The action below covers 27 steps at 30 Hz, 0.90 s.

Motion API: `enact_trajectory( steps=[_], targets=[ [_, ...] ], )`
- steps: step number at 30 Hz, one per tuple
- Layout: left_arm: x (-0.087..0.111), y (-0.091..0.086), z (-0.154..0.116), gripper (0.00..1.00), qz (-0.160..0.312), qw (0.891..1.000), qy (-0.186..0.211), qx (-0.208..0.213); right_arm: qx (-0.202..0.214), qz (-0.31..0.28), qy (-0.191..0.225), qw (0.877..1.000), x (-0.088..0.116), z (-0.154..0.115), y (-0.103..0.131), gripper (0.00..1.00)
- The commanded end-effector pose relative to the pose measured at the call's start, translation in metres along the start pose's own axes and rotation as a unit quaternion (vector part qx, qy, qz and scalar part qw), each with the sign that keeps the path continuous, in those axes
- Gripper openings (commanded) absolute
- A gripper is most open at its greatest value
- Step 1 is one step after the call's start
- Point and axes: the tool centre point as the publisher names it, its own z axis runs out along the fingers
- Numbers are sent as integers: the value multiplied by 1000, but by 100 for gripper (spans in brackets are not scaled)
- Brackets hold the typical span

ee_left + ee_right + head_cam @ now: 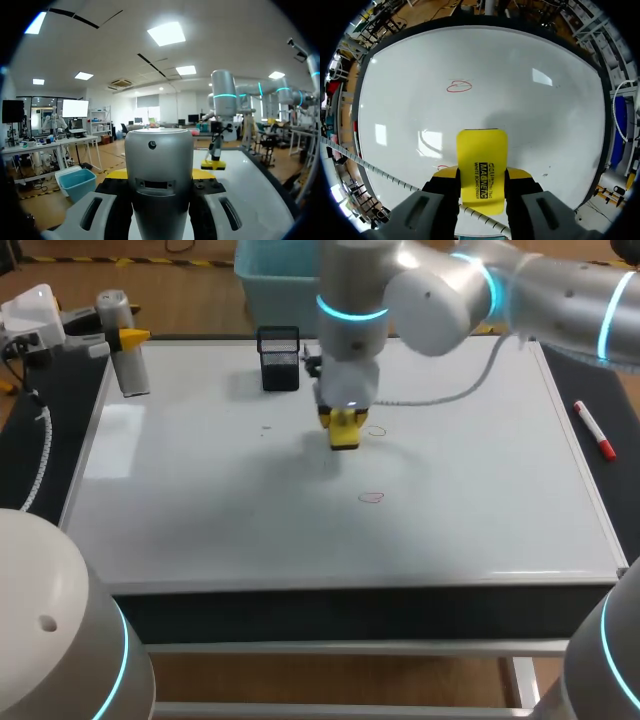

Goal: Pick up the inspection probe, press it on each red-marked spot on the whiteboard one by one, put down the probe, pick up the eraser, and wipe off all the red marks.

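Note:
My right gripper point(343, 426) is shut on a yellow eraser point(344, 430) at the middle of the whiteboard point(200, 500). In the right wrist view the eraser point(482, 160) is held above the board between the yellow fingertips point(520, 174). One red mark point(458, 86) lies ahead of it and another point(441, 167) shows beside a finger. The head view shows these red marks just right of the eraser point(375, 432) and nearer the front point(371, 497). My left gripper point(125, 340) is shut on the silver cylindrical probe point(128, 365) at the board's far left corner. The probe point(159, 170) stands in the lower middle of the left wrist view.
A black holder point(279, 358) stands at the back of the board, just behind the right wrist. A red marker point(594, 430) lies off the board's right edge. A white cable point(450, 395) trails across the board from the right arm.

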Motion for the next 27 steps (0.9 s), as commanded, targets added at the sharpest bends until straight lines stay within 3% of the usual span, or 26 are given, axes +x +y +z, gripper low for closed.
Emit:
enact_trajectory(
  steps=[1,16,27],
  targets=[
    [0,-2,0,0,0,1000,0,-1,1,8,-2,1000,45,-11,-7,0],
    [0,-2,0,0,0,1000,0,-1,-17,131,15,991,190,-13,-42,0],
    [0,-2,0,0,0,1000,0,-1,-33,198,7,980,269,-8,-55,0]
  ],
)
